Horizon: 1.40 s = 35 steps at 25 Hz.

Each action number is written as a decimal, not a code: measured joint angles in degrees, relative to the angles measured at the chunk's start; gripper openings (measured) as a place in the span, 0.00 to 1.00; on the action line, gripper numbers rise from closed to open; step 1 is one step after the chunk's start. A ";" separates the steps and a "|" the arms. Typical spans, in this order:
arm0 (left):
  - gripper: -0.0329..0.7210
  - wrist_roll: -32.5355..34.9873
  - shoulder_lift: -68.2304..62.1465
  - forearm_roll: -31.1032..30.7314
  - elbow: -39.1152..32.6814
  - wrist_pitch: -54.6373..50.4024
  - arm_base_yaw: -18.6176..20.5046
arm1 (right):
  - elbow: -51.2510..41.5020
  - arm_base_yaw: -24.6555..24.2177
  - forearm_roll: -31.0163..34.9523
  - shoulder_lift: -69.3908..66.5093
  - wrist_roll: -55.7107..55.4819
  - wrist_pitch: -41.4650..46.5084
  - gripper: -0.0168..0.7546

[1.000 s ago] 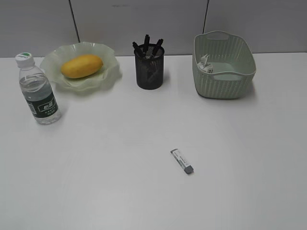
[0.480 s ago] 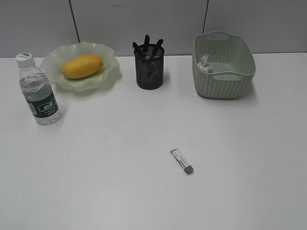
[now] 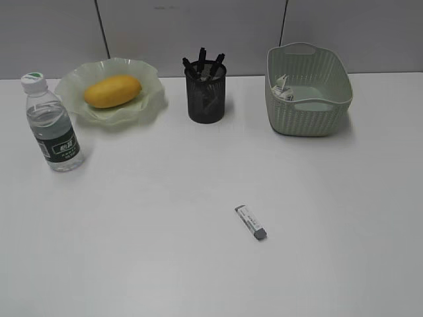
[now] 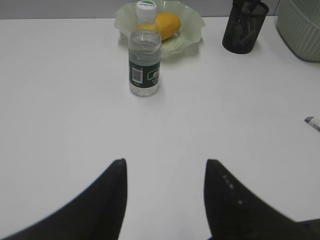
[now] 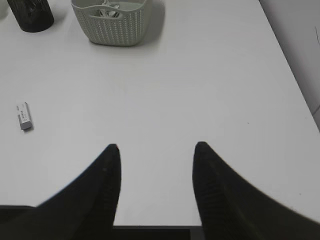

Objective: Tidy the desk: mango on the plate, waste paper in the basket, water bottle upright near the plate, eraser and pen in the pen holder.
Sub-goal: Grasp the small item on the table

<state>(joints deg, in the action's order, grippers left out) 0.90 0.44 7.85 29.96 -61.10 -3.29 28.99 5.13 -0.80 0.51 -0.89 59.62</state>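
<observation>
The yellow-orange mango (image 3: 113, 90) lies on the ruffled pale green plate (image 3: 149, 102) at the back left of the white desk (image 3: 165, 238). Upright to the plate's front left stands the water bottle (image 3: 53, 124). Black pens (image 3: 202, 63) stick out of the black mesh pen holder (image 3: 206, 96). Crumpled waste paper (image 3: 282, 88) sits in the green woven-look basket (image 3: 310, 112). The eraser (image 3: 251, 222) lies flat near the desk's middle. Neither gripper shows in the exterior view. My left gripper (image 4: 165, 163) and my right gripper (image 5: 157, 147) both hang open and empty over bare desk.
A grey panelled wall (image 3: 198, 26) runs behind the desk. In the right wrist view the desk's right edge (image 5: 290, 75) and its front edge (image 5: 155, 226) show, with the eraser (image 5: 24, 115) far to the left of the fingers.
</observation>
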 joint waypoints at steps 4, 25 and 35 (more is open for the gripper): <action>0.55 0.00 0.00 0.00 0.00 0.00 0.00 | 0.00 0.00 0.18 0.00 -0.13 0.00 0.52; 0.55 0.00 -2.60 0.06 -0.05 0.00 0.00 | 0.00 0.00 0.24 0.00 -0.20 0.00 0.52; 0.55 -6.73 -42.17 0.82 11.09 0.06 -0.50 | 0.00 0.00 0.24 0.00 -0.20 0.00 0.52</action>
<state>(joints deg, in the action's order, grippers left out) -5.83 -41.72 8.66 41.05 -61.04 -3.78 28.99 5.13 -0.57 0.51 -1.09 59.62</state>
